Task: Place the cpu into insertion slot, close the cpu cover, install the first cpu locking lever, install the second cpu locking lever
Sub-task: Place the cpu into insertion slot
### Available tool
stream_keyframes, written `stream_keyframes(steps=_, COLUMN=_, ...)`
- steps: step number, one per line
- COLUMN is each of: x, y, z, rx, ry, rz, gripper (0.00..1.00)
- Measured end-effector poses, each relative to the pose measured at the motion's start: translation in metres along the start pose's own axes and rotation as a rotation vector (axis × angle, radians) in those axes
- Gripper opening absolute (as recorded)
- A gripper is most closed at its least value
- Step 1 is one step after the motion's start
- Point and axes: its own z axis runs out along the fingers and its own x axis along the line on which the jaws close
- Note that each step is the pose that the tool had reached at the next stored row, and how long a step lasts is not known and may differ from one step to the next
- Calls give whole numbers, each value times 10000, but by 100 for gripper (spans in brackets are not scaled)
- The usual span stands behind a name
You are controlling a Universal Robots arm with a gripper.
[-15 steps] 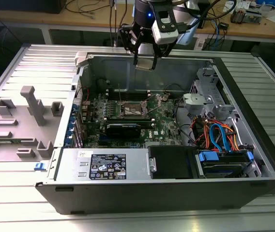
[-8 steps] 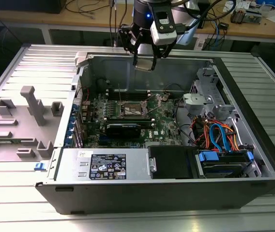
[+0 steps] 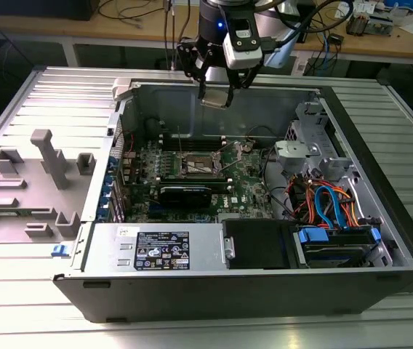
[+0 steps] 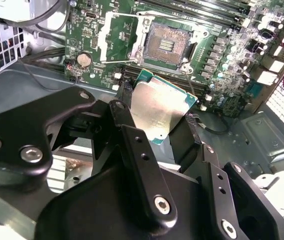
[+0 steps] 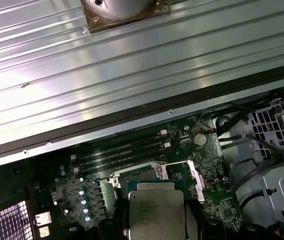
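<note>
My jaws grip the cpu [image 4: 159, 112] by its edges, well above the open insertion slot [image 4: 168, 42]; any tilt or offset in my hold could seat it crooked, damaging the slot.

Wooden bench [image 3: 83, 30] along back, cables [image 3: 123, 9] strewn; ribbed metal table [image 3: 32, 320] below, glare at front.

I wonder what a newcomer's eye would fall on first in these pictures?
The tool grips the cpu, its silver top gleaming, above the open computer case. Inside, on the green motherboard, the insertion slot lies uncovered with its dark pin field exposed.
</note>
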Motion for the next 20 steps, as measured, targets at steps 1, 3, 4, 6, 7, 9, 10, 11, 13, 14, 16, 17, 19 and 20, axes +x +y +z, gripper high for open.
stream_keyframes(steps=1, x=4, y=-2, z=3, rx=0, ry=-4, rz=45, gripper=54)
stream_keyframes(steps=3, x=9, y=-5, z=6, rx=-2, ry=-8, rz=96, gripper=54)
stream_keyframes(steps=4, x=12, y=-7, z=8, rx=-2, ry=-10, rz=131, gripper=54)
stream_keyframes(steps=6, x=18, y=-10, z=12, rx=-3, ry=-15, rz=186, gripper=54)
stream_keyframes(steps=7, x=20, y=-11, z=13, rx=-4, ry=-17, rz=212, gripper=54)
stream_keyframes(steps=9, x=26, y=-14, z=17, rx=-5, ry=-21, rz=270, gripper=54)
stream_keyframes(steps=10, x=29, y=-16, z=19, rx=-5, ry=-25, rz=304, gripper=54)
stream_keyframes(steps=11, x=31, y=-18, z=21, rx=-6, ry=-26, rz=327, gripper=54)
stream_keyframes(steps=13, x=37, y=-20, z=24, rx=-7, ry=-31, rz=380, gripper=54)
stream_keyframes(steps=14, x=39, y=-22, z=25, rx=-7, ry=-33, rz=403, gripper=54)
stream_keyframes(steps=16, x=45, y=-25, z=28, rx=-8, ry=-37, rz=458, gripper=54)
stream_keyframes(steps=17, x=47, y=-26, z=29, rx=-8, ry=-38, rz=482, gripper=54)
stream_keyframes(steps=19, x=53, y=-29, z=32, rx=-10, ry=-43, rz=539, gripper=54)
stream_keyframes(steps=20, x=54, y=-30, z=34, rx=-10, ry=-46, rz=570, gripper=54)
